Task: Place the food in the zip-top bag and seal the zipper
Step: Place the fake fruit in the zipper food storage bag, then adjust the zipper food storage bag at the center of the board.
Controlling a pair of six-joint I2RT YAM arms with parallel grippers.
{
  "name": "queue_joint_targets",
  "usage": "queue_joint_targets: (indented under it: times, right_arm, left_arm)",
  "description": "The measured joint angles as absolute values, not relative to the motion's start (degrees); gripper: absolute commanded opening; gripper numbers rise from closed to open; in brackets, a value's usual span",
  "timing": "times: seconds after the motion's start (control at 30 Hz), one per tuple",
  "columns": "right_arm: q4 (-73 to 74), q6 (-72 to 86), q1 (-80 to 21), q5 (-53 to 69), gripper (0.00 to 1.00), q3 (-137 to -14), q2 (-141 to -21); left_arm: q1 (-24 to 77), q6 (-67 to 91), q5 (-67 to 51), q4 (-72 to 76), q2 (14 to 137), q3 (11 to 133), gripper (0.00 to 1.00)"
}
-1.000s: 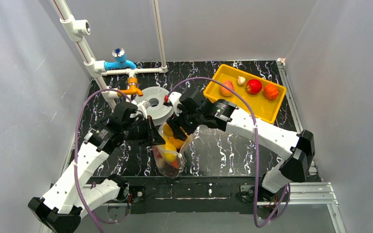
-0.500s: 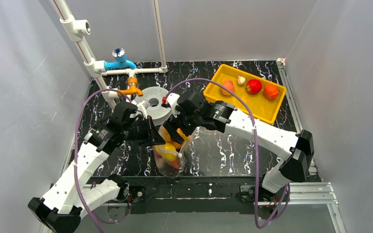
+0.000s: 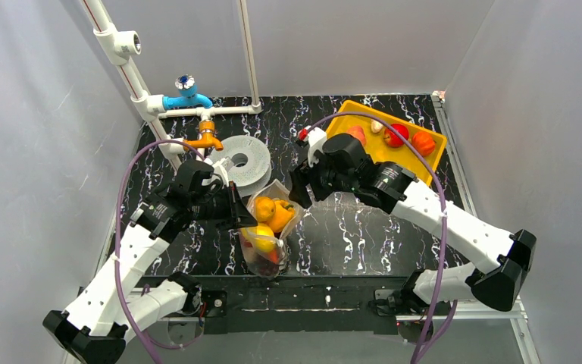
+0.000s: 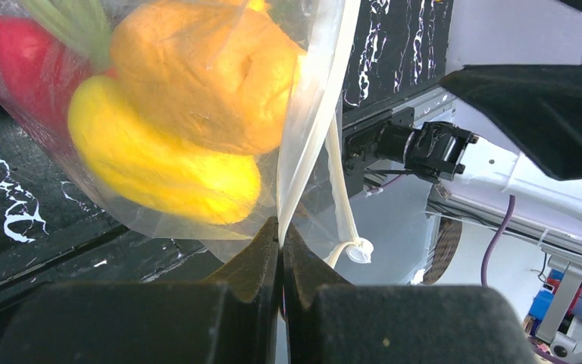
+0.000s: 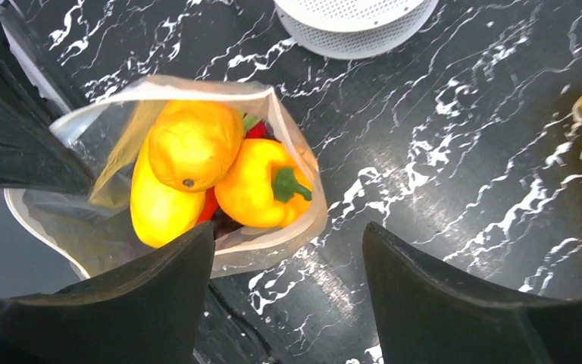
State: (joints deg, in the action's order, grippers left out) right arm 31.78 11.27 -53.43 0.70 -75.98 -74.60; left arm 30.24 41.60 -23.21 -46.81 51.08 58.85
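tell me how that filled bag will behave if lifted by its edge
Probably floppy: the zip-top bag film wrinkles and sags around the peppers. Likely bottom-heavy, with several packed inside. The thin edge pinched by the left gripper might slip.

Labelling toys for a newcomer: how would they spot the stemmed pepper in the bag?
On the black table, near its front edge, the left gripper pinches a clear bag. At its open mouth, the pepper lies farthest right; the orange piece and yellow piece beside it show no green stem.
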Motion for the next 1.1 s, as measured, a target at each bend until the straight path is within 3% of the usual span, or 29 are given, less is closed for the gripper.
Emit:
queue_joint_targets:
  times: [0.53,0.7,1.1]
  right_arm:
    - [27.89,25.03,-58.35,13.68,0.73,-66.78,-68.31]
    - [28.82,27.42,-66.23,8.26,0.71,-67.67,-70.54]
    - [34.70,26.68,-75.95,-11.27,0.49,-72.70,-74.55]
  left_arm:
    - [30.24,41.85,-22.92,-46.87,50.57,58.74,0.00]
    - [30.24,42.01,-22.92,-46.87,50.55,58.74,0.00]
    - [30.24,42.10,-22.82,-46.96,49.88,58.57,0.00]
